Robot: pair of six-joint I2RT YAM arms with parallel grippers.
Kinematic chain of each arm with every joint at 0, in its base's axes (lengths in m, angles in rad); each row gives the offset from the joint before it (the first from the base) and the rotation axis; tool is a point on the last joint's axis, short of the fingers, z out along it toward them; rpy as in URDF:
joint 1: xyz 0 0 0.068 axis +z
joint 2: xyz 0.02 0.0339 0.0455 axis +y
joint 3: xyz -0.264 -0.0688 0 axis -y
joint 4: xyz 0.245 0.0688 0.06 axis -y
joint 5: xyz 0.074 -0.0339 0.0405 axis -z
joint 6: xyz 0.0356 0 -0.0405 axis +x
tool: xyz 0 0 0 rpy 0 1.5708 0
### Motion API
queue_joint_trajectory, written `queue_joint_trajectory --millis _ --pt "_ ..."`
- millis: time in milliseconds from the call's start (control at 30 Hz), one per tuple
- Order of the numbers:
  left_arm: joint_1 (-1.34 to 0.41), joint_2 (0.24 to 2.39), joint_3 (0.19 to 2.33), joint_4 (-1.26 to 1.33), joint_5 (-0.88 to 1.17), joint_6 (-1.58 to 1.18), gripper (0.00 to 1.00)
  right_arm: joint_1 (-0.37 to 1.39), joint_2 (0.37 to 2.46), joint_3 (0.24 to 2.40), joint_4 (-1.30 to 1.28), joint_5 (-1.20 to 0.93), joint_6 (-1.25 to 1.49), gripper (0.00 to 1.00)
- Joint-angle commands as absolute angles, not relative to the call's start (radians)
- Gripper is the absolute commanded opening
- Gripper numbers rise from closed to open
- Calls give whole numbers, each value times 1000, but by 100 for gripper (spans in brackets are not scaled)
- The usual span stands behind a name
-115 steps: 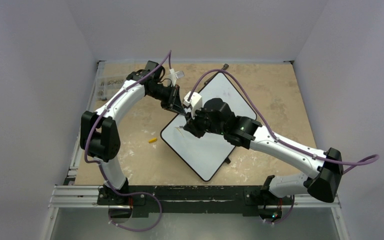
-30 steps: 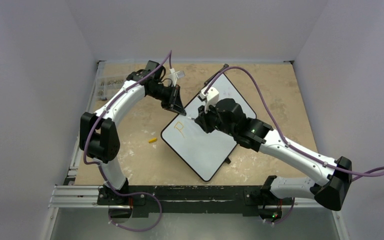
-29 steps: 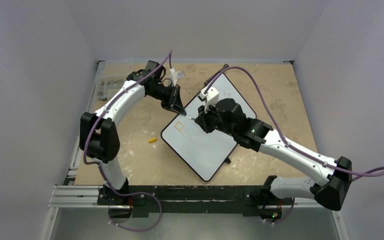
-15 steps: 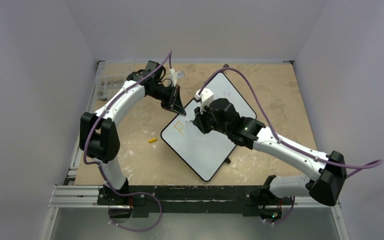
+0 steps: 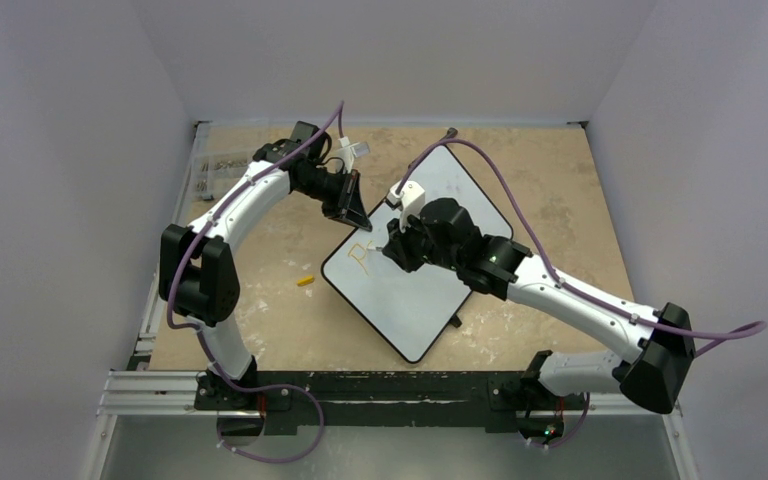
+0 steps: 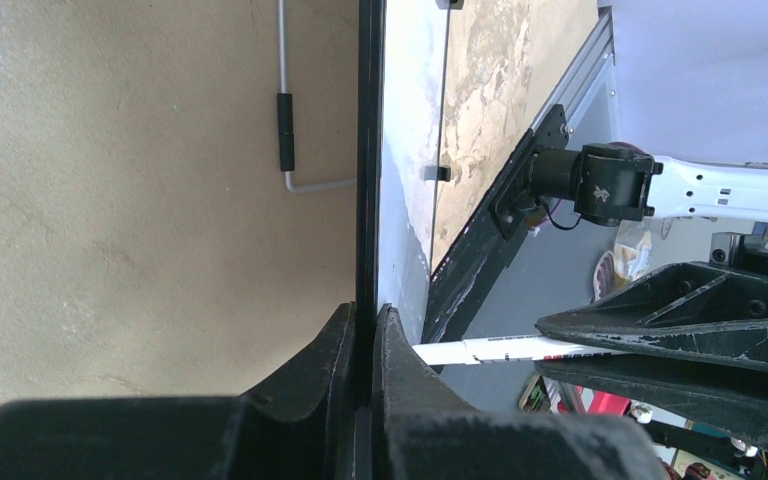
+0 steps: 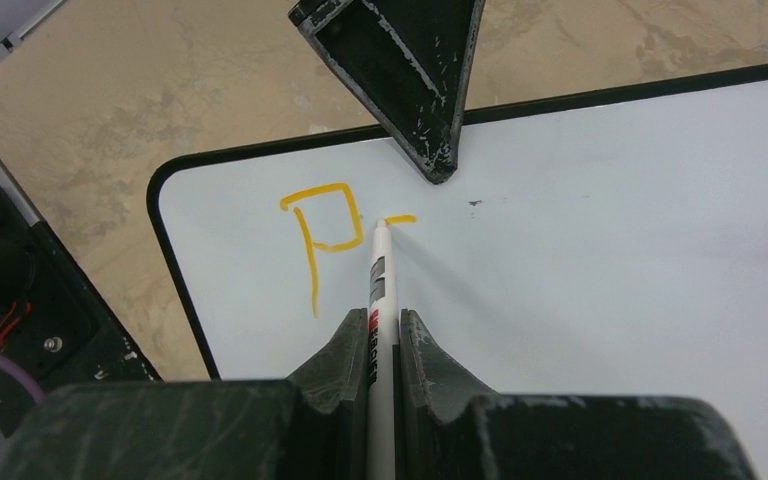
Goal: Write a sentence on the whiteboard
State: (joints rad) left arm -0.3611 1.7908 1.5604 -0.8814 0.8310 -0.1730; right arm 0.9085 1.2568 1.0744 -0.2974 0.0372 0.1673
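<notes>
Sentence (image 7: pixel 332 246) gains a short second stroke (image 7: pixel 400 218) after the P within the last second; right gripper (image 7: pixel 375 325) clamped on marker (image 7: pixel 380 265), left gripper (image 6: pixel 365 325) clamped on whiteboard (image 7: pixel 610 250) edge; mostly unwritten.

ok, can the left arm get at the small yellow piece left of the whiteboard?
Probably not yet. The left fingers are shut on the edge of the whiteboard, tying that arm up. The yellow piece lies on the table with nothing over it, so the way looks free once they let go.
</notes>
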Motion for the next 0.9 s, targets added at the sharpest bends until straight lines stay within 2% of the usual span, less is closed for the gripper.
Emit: queue_joint_trajectory --millis 0,400,667,867 --pt "-386 1767 1556 -888 783 -162 0 907 1229 1044 -302 2 156 0" --pt "-388 1768 1556 -887 782 -161 0 907 1168 984 -329 74 181 0" --pt "-391 1767 1557 -890 780 -161 0 906 1242 1083 -330 176 189 0" --pt "-393 1766 1556 -890 779 -160 0 907 1286 1134 -328 163 171 0"
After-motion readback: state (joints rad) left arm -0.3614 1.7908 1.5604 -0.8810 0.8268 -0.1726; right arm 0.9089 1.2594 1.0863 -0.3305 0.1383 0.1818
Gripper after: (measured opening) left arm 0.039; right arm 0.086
